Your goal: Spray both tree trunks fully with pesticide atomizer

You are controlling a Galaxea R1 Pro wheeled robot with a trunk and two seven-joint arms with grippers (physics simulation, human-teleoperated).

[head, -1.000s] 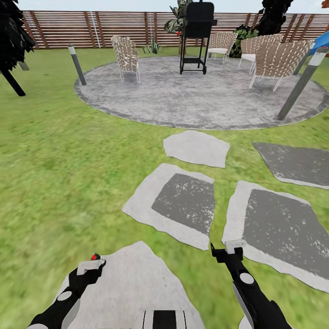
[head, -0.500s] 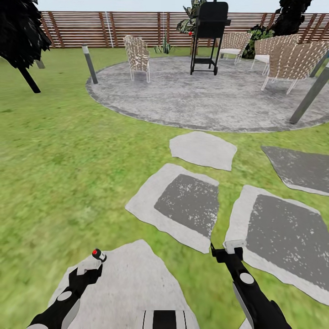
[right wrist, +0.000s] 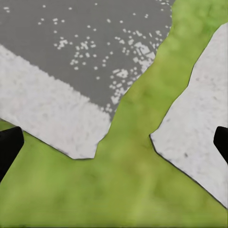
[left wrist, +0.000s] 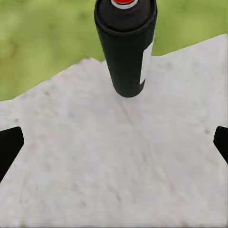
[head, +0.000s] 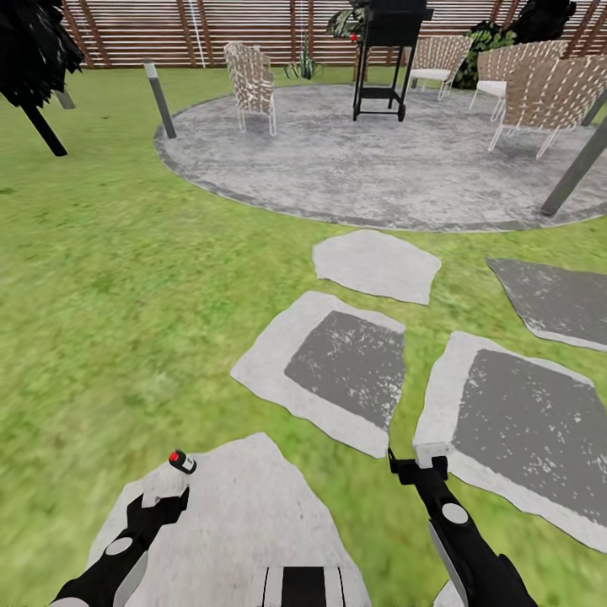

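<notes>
I am lining my wide-open left end effector (left wrist: 114, 142) up with the upright atomizer (left wrist: 125, 45) just ahead, aiming to straddle its body squarely.

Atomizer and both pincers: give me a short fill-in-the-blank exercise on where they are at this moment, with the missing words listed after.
1. The black atomizer with the red top lies on a pale ____ slab, not on the grass.
2. The left pincer is ____, its fingers spread wide before the atomizer.
3. The right pincer holds ____.
4. On the round paving ahead, a black ____ stands among wicker chairs.

Missing words: stone; open; nothing; grill
</notes>
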